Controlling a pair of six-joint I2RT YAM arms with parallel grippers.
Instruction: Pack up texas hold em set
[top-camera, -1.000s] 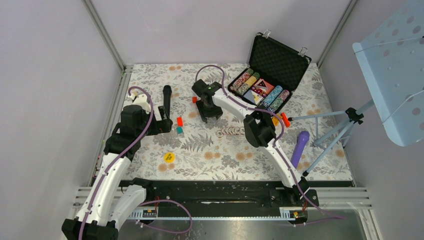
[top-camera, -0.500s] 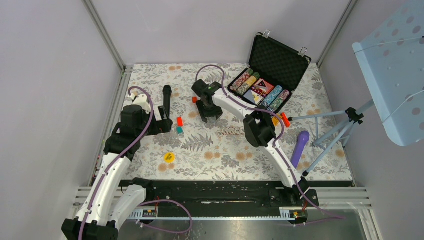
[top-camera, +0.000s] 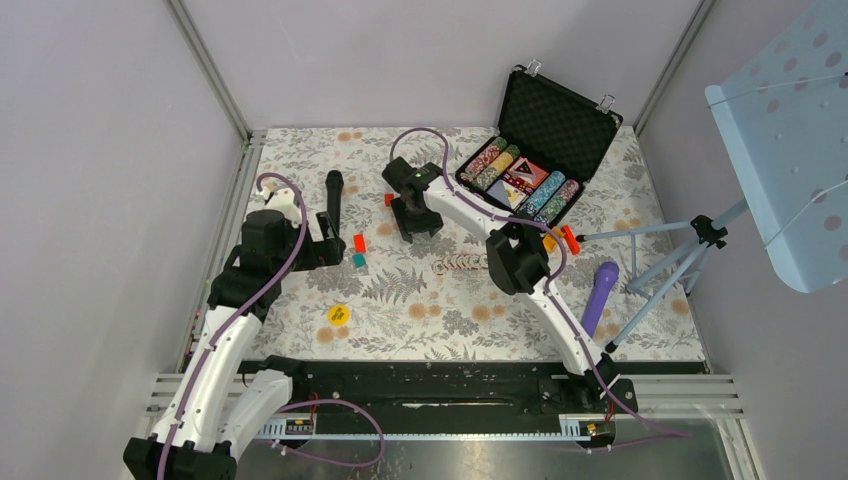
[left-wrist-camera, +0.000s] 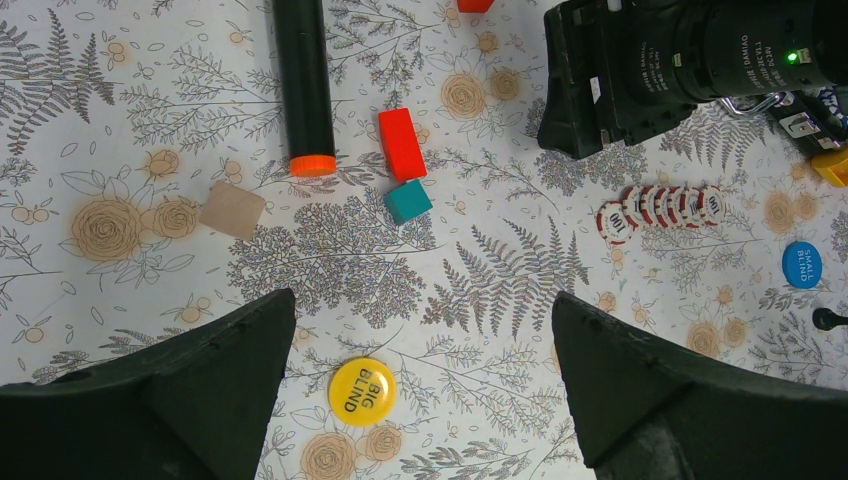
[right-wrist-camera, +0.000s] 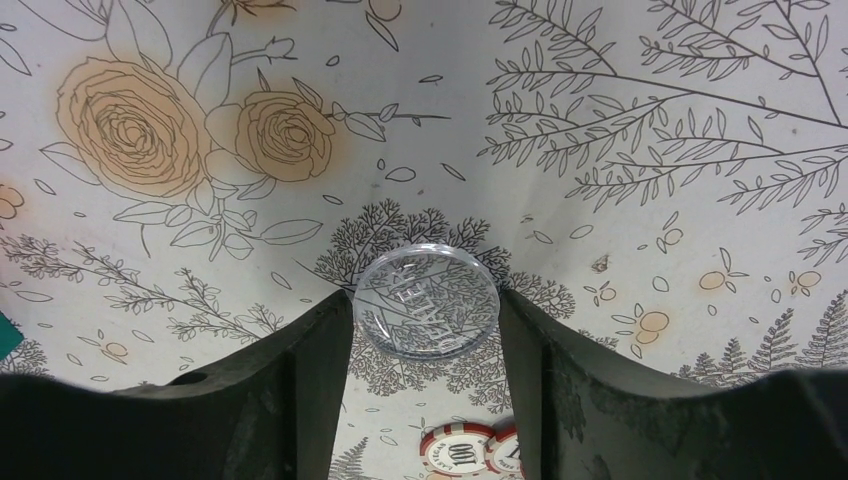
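Observation:
The black foam-lined case (top-camera: 561, 121) stands open at the far right, with rows of striped chips and card decks (top-camera: 523, 181) in its base. A row of red-and-white chips (top-camera: 461, 263) lies on the floral mat and also shows in the left wrist view (left-wrist-camera: 660, 206). My right gripper (top-camera: 412, 226) (right-wrist-camera: 425, 312) is shut on a clear round button (right-wrist-camera: 426, 303), pinched at its edges. My left gripper (top-camera: 322, 244) (left-wrist-camera: 420, 300) is open, above a yellow "BIG BLIND" button (left-wrist-camera: 362, 391) (top-camera: 339, 314). A blue "SMALL BLIND" button (left-wrist-camera: 802, 265) lies right of the chips.
A black microphone with an orange end (top-camera: 334, 198) (left-wrist-camera: 303, 85), a red block (left-wrist-camera: 401, 143), a teal block (left-wrist-camera: 408, 201) and a wooden block (left-wrist-camera: 232, 210) lie near the left gripper. A purple cylinder (top-camera: 600, 293) and a tripod (top-camera: 672, 258) stand at the right.
My right gripper has shifted very slightly to the left. The left arm and the objects on the mat have not moved.

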